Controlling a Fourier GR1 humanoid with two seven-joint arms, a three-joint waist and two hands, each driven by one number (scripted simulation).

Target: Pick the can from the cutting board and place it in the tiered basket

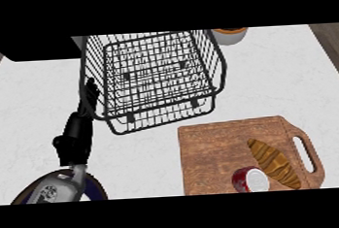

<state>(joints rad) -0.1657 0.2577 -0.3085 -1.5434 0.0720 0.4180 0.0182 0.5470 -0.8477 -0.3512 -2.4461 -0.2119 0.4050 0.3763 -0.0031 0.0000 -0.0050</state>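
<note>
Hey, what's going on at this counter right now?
Nothing is being carried yet. The red can with a white top lies on the brown wooden cutting board, beside a brown croissant. The left robot hand is raised with straight fingers by the left side of the black wire tiered basket, which holds nothing. The right robot hand is out of view.

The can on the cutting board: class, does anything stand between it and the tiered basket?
Nothing visible does. The can lies on the cutting board beside a croissant; only bare board and counter separate it from the tiered basket.
</note>
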